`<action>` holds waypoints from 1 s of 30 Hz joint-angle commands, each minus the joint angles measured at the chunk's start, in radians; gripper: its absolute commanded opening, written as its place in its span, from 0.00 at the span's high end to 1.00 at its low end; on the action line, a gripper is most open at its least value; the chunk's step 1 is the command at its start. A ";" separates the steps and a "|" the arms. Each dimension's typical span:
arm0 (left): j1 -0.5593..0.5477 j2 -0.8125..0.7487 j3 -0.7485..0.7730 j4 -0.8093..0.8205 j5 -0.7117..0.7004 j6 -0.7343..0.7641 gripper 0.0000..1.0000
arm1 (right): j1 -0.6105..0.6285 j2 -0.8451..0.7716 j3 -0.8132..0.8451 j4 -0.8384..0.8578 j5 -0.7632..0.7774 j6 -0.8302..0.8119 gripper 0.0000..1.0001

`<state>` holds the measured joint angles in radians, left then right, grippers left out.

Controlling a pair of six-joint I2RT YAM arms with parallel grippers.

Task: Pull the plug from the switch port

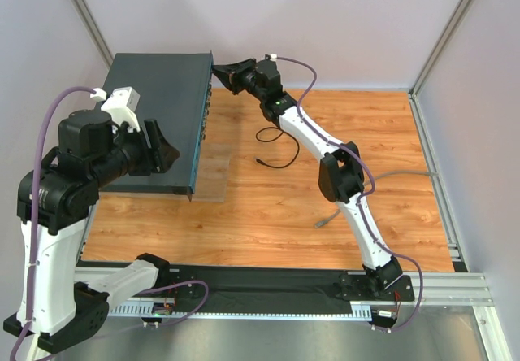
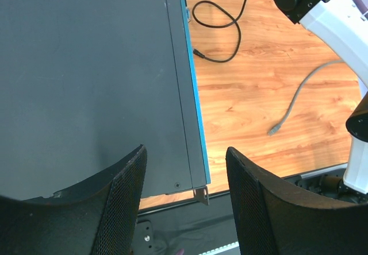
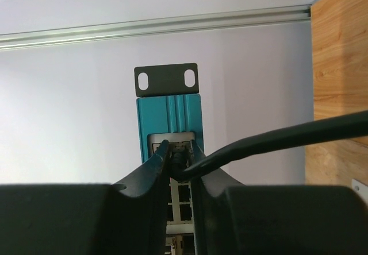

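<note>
Right gripper has the plug between its fingertips at the switch port; can't tell if we're clamped. We confirm grip, then pull straight back, no twist.

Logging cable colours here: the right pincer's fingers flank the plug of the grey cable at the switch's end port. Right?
No, that cable is black. The right wrist view shows the right pincer flanking the plug of the black cable at the end port of the switch; the grey cable lies loose on the table.
</note>
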<state>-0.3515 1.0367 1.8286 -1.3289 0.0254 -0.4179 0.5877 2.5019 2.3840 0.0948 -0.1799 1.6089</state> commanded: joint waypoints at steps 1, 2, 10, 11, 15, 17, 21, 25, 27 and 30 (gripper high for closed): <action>0.005 -0.007 0.024 -0.016 0.002 0.008 0.35 | 0.017 -0.001 0.038 0.091 -0.003 0.071 0.84; 0.005 -0.007 0.023 -0.016 0.001 0.007 0.35 | 0.018 -0.005 0.027 0.097 -0.003 0.081 0.85; 0.005 -0.012 0.020 -0.015 0.001 0.005 0.35 | 0.012 0.005 -0.055 0.323 -0.004 0.242 1.00; 0.003 -0.012 0.020 -0.013 0.001 0.005 0.35 | 0.008 0.023 -0.048 0.351 -0.007 0.265 1.00; 0.005 -0.012 0.017 -0.009 0.005 0.002 0.35 | -0.012 0.019 -0.068 0.446 -0.012 0.283 1.00; 0.005 -0.013 0.015 -0.009 0.007 0.001 0.35 | -0.023 -0.020 -0.130 0.457 -0.009 0.267 1.00; 0.005 -0.018 0.008 -0.004 0.008 -0.005 0.35 | -0.042 -0.055 -0.236 0.519 -0.001 0.272 1.00; 0.005 -0.024 0.003 -0.001 0.010 -0.007 0.35 | -0.054 -0.055 -0.261 0.577 0.002 0.287 1.00; 0.005 -0.026 0.004 -0.004 0.007 -0.007 0.35 | -0.058 -0.063 -0.243 0.566 -0.007 0.273 1.00; 0.005 -0.026 0.014 -0.004 0.008 -0.004 0.35 | -0.078 -0.167 -0.251 0.293 -0.075 0.056 1.00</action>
<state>-0.3515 1.0180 1.8282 -1.3426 0.0257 -0.4213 0.5621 2.4962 2.1376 0.5247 -0.2184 1.8210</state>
